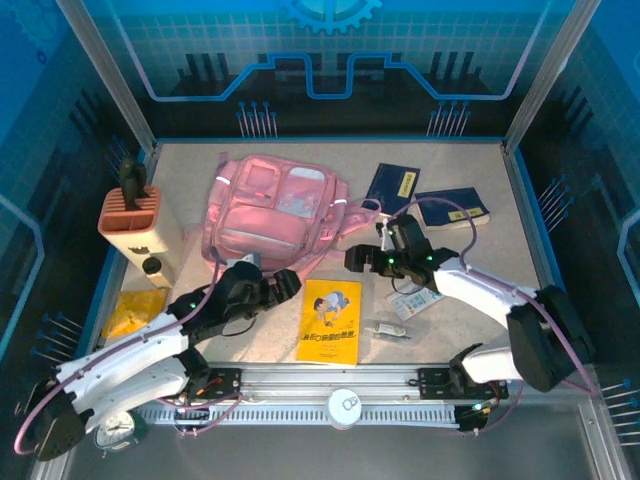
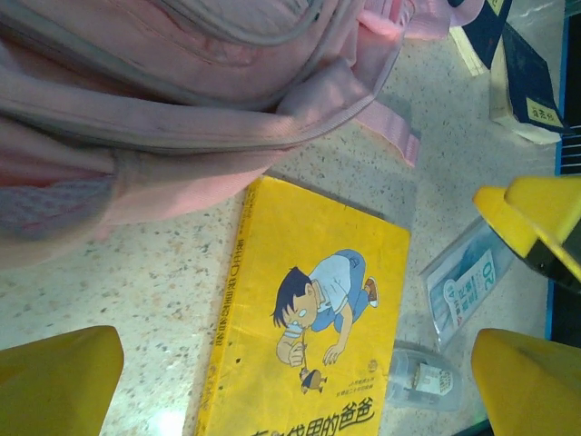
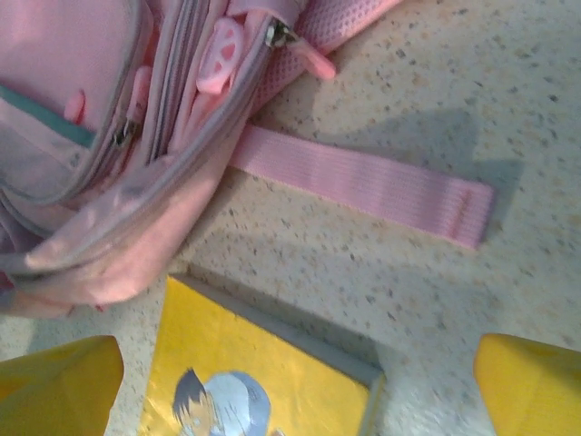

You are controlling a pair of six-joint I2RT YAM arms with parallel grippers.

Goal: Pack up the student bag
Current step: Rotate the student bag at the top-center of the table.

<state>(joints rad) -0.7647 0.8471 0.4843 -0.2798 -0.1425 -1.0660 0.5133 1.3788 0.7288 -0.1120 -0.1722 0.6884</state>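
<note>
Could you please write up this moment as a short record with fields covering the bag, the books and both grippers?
student bag: pink, lying on the table, far centre
yellow book: flat, cover up, just nearer than the bag
blue books: two, right of the bag
pen holder: upright, left of the bag
left gripper: jaws open, empty, over the bag's near edge and the yellow book
right gripper: jaws open, empty, by the bag's near right corner and its loose strap
packing: books still outside the bag
</note>
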